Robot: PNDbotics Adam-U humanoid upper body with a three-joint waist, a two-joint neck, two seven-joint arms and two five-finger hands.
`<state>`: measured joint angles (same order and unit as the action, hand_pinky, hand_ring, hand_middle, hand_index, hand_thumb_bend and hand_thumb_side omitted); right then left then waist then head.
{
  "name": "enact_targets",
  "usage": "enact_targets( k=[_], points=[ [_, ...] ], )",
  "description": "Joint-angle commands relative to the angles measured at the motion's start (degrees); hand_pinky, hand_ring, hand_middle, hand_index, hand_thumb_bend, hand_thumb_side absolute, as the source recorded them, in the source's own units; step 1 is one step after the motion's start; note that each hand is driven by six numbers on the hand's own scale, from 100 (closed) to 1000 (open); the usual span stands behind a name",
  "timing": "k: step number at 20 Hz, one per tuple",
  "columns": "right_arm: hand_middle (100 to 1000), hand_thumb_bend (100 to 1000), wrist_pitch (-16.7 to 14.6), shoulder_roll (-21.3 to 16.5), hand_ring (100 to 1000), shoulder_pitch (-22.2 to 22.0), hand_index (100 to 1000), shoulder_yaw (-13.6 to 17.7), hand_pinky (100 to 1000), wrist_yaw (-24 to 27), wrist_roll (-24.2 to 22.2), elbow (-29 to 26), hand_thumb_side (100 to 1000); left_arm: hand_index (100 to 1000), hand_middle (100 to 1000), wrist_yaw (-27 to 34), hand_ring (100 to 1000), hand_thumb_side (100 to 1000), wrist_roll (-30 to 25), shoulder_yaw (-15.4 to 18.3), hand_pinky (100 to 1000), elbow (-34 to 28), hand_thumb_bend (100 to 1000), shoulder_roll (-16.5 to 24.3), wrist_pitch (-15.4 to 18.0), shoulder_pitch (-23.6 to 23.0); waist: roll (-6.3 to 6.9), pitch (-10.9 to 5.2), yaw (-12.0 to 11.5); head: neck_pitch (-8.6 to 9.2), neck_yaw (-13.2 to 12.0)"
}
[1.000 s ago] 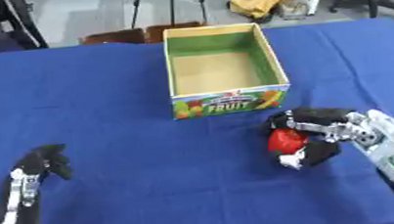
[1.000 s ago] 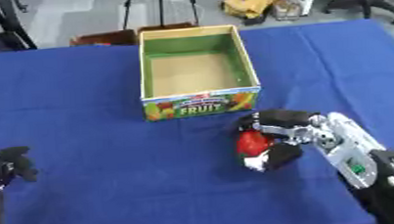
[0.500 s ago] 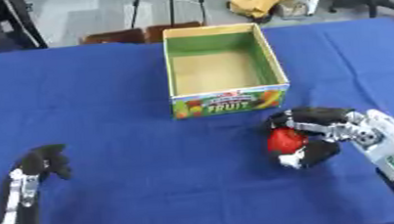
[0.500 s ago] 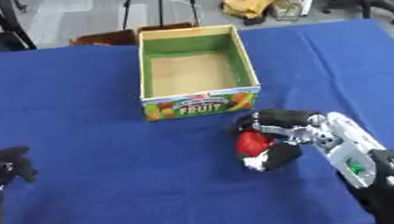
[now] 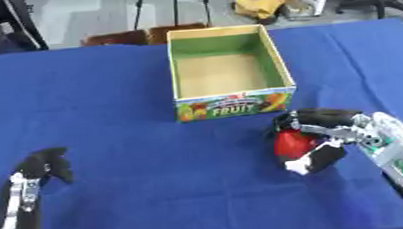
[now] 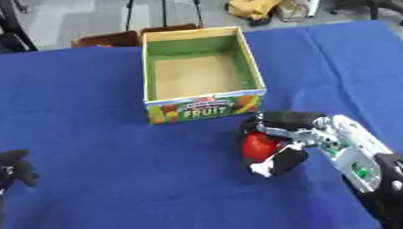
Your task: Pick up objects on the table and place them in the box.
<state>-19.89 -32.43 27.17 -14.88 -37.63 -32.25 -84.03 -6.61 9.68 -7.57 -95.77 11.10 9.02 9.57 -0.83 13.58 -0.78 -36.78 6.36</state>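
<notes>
Blue cloth covers the table [image 5: 109,117]; chairs and clutter sit behind its far edge. Fruit-print box [image 5: 229,77] stands open at center-far, inside looks bare as far as I can see.

My right hand [image 5: 316,139] is just near of the box's front right corner, fingers and thumb curled round a red round object [image 5: 290,142], maybe a fruit or ball. Object sits inside the grasp, low over the cloth; can't tell if it's off the surface or resting on it.

My left hand [image 5: 42,166] is idle at lower left, fingers curled in, holding nothing.

Step in hand, my read: grasp made, lift not clearly started. Next I'd raise the object enough to clear the box's front wall, carry it forward and a bit left over the opening, then let go. Risk: clipping the near wall, since the hand is close to it.

Versus the earlier frames: practically no change. Right hand and red object are in the same spot, same curl; left hand hasn't shifted; box unmoved.
</notes>
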Motion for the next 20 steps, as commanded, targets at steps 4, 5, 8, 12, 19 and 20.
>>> enact_targets(
  k=[4,5,8,12,19,20],
  points=[
    [748,100,0.4,-1.1,492,-0.2,799,-0.4,100,-1.0,2.2,0.8,103,684,465,0.2,383,983,0.1,-0.1,562,-0.8,622,0.3,0.2,0.3,0.06,-0.59,0.0,-0.38,0.0],
    [745,100,0.4,-1.1,487,0.0,796,-0.4,100,-0.6,2.4,0.3,105,684,465,0.2,383,983,0.1,-0.1,562,-0.8,622,0.3,0.2,0.3,0.04,-0.62,0.0,-0.36,0.0],
    [741,100,0.6,-1.7,485,0.4,793,0.0,100,0.8,2.8,-2.2,105,684,465,0.3,383,983,0.1,-0.1,562,-0.8,622,0.3,0.2,0.2,0.01,-0.72,0.1,-0.34,0.0],
    [742,100,1.5,-3.2,487,1.5,793,0.5,100,3.7,2.9,-7.1,100,683,465,0.3,383,982,0.1,-0.1,562,-0.8,622,0.4,0.2,0.0,-0.1,-0.98,0.3,-0.45,-0.1],
    [752,100,3.1,-7.1,491,5.7,802,1.4,100,7.8,1.7,-13.6,100,683,465,0.3,383,982,0.1,-0.1,563,-0.6,622,0.5,0.2,-0.4,-0.4,-1.56,0.5,-0.61,-0.2],
    [754,100,3.2,-7.7,491,6.8,803,1.5,100,7.9,1.6,-13.8,100,683,465,0.3,383,982,0.1,-0.1,563,-0.6,622,0.6,0.2,-0.5,-0.46,-1.65,0.4,-0.59,-0.1]
  ],
)
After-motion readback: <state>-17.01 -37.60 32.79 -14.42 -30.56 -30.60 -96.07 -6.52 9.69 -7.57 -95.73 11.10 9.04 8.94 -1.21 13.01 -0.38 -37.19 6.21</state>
